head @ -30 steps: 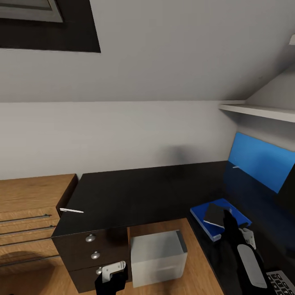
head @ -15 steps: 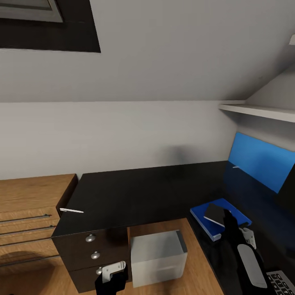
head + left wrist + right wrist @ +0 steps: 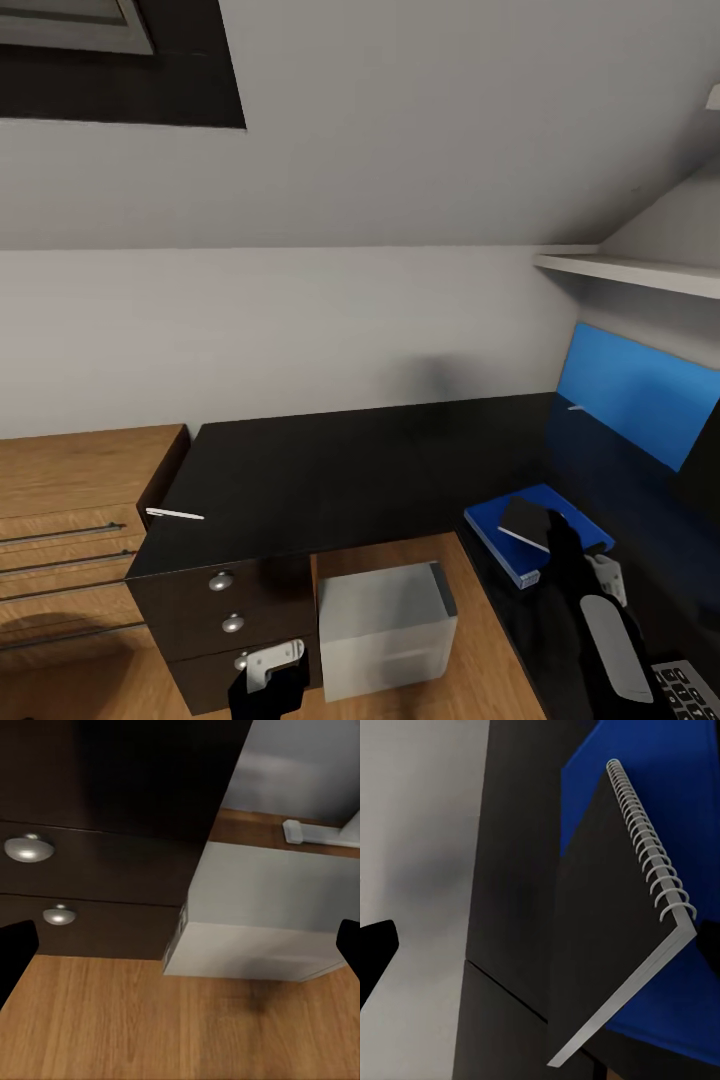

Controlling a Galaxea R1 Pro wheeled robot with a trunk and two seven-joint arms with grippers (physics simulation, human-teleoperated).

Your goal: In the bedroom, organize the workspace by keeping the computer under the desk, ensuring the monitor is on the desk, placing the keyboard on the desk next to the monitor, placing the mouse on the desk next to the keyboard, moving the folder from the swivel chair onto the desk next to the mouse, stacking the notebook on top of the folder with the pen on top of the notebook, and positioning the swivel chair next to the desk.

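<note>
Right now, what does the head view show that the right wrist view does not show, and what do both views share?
Head view alone: the pen lying near the far left corner of the desk, the computer on the floor under the desk beside the drawers, a corner of the keyboard, and the left gripper low in front of the drawers.

Right wrist view alone: the notebook's spiral binding and its white page edges, seen close.

Both: the notebook tilted over the blue folder, on the black desk.
</note>
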